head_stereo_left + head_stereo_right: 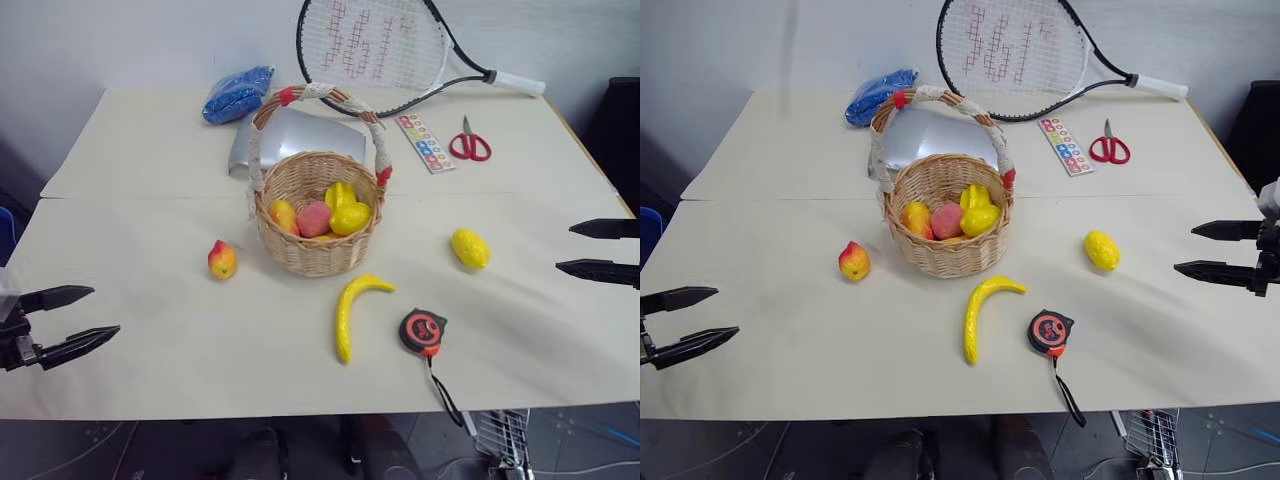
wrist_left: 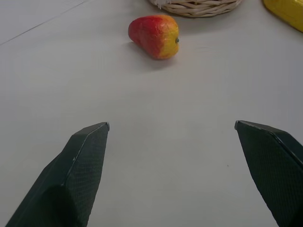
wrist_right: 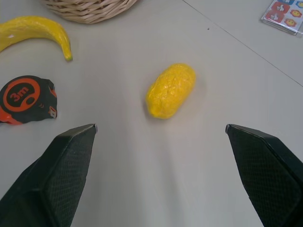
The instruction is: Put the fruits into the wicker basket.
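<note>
The wicker basket (image 1: 316,242) stands mid-table with several fruits inside: orange, pink and yellow ones. A red-and-yellow peach (image 1: 222,260) lies on the table to its left, a bumpy lemon (image 1: 470,248) to its right, and a curved banana (image 1: 352,309) in front of it. My left gripper (image 1: 82,316) is open over the table's left edge, well short of the peach (image 2: 155,36). At the right edge my right gripper (image 1: 578,248) is open and faces the lemon (image 3: 170,90). Neither holds anything.
An orange-and-black tape measure (image 1: 422,331) with a trailing strap lies beside the banana. At the back are a tennis racket (image 1: 385,45), red scissors (image 1: 469,144), a sticker strip (image 1: 424,142), a blue bag (image 1: 237,94) and a silver object (image 1: 290,135) behind the basket.
</note>
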You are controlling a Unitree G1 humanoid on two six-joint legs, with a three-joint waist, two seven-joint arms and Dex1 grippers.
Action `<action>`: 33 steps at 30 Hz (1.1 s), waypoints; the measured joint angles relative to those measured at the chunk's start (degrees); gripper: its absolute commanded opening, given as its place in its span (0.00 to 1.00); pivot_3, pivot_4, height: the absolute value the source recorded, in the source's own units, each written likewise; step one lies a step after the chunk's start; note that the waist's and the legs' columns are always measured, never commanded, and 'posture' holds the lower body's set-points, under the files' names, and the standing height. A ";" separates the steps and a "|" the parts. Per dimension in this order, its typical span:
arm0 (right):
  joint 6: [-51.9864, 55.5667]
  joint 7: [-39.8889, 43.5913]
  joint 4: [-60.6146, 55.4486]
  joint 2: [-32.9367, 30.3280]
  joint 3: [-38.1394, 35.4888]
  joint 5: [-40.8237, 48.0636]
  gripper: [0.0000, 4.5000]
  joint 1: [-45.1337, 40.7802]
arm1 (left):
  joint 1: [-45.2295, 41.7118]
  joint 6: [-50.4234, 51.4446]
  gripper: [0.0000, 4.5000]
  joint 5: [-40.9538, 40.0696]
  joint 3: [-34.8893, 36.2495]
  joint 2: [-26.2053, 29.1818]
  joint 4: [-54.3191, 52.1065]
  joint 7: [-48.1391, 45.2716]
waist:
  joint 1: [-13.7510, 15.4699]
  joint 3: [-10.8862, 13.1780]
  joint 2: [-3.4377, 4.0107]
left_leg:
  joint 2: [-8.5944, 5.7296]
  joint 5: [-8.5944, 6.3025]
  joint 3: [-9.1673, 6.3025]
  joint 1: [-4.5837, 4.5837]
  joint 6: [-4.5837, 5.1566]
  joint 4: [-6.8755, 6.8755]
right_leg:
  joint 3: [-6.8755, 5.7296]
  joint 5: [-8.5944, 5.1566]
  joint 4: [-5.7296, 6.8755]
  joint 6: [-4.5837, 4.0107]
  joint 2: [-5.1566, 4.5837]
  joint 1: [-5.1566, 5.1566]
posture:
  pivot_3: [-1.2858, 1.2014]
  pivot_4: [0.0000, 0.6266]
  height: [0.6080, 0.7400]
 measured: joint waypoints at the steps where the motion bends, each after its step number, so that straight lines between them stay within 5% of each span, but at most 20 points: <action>1: 0.12 -0.01 -0.12 0.02 0.00 0.01 1.00 0.20 | 0.03 -0.23 0.99 0.07 0.00 -0.01 0.12 -0.01 | -0.03 0.00 0.00 | 0.00 0.01 0.01 0.01 0.00 0.00 | 0.00 0.00 0.02 0.00 0.00 0.00 | 0.52 0.24 1.00; 26: 0.13 -6.96 -7.17 1.05 -4.05 0.21 1.00 9.08 | -9.30 -2.99 0.99 2.41 -6.78 0.20 3.88 2.00 | -0.24 0.00 0.00 | 0.02 0.17 0.10 0.18 -0.12 0.13 | 0.10 0.01 0.50 0.01 0.08 -0.01 | 0.52 0.24 1.00; 33: 13.39 -9.66 -30.73 4.29 -9.64 9.27 1.00 20.36 | -12.54 4.18 0.99 -4.19 -13.46 0.08 -12.06 2.82 | 0.14 0.00 -0.03 | 0.06 0.18 0.02 0.13 -0.17 0.15 | 0.12 0.01 0.53 0.07 0.15 0.02 | 0.52 0.24 1.00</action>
